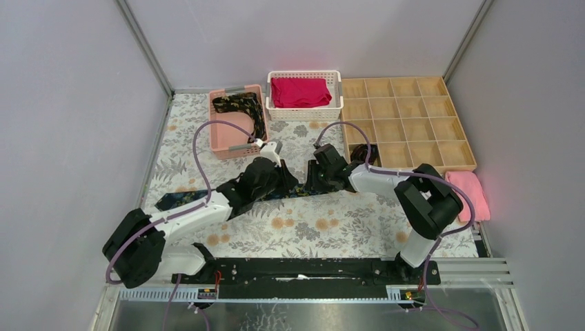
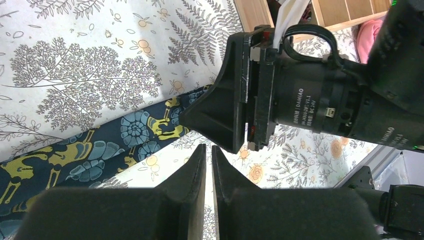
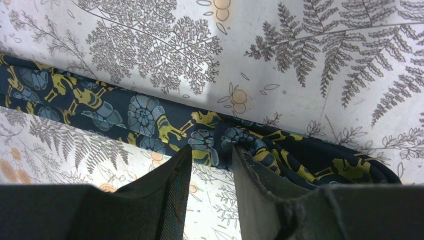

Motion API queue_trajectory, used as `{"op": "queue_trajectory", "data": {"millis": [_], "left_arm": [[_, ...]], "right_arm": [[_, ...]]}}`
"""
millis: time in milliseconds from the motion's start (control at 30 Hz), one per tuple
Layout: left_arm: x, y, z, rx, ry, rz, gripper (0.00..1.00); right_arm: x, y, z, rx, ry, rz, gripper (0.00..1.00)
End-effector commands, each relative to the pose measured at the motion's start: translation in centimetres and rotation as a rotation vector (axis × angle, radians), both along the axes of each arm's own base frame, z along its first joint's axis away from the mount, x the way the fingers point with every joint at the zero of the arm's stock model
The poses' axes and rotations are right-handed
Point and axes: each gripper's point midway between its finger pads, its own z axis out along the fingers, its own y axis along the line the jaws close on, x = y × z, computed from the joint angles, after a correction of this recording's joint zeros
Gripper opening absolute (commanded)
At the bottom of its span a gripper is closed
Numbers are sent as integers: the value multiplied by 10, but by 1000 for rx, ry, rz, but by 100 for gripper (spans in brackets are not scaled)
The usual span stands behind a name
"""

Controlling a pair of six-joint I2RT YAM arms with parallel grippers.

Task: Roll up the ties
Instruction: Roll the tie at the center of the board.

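A dark tie (image 1: pixel 179 198) with a blue and gold floral pattern lies flat across the table from left to centre. My left gripper (image 1: pixel 288 185) is shut and empty beside it; in the left wrist view its tips (image 2: pixel 208 150) hover over the mat just right of the tie (image 2: pixel 125 135). My right gripper (image 1: pixel 310 183) faces it. In the right wrist view it (image 3: pixel 211 152) is partly open, with its tips at the near edge of the tie (image 3: pixel 145 115). The cloth is folded and bunched at the right finger. A second tie (image 1: pixel 238 105) lies in the pink basket. A dark coil (image 1: pixel 360 153) sits in the wooden tray.
The pink basket (image 1: pixel 221 141) stands at the back left. Beside it is a white basket (image 1: pixel 303 114) holding a red cloth (image 1: pixel 300 92). A wooden compartment tray (image 1: pixel 414 117) fills the back right. A pink towel (image 1: pixel 469 189) lies at the right edge. The right arm's wrist (image 2: pixel 310 105) is close in front of my left gripper.
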Motion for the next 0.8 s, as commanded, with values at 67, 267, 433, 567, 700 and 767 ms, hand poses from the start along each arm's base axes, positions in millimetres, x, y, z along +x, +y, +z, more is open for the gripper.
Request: {"op": "queue_trajectory", "data": {"millis": [67,267,433,567,700,767], "left_arm": [[1,16,13,14,-54,36,14],[-1,22,18,6,-65,49,15],[0,14,14,-12,-60,27,15],[0,0,18,-43,-58,-24,15],[2,-28,21,-76,-38,-128,14],[1,-44,19,-102,-21,-184,14]], "right_arm": [[7,4,12,10,-23,2,43],[21,1,72,29,-148,-17,49],[26,-7,112,45,-231,-46,57],[22,-36,109,-55,-243,-117,59],[13,-69,98,-108,-265,-205,62],[6,-76,94,-98,-266,-218,62]]}}
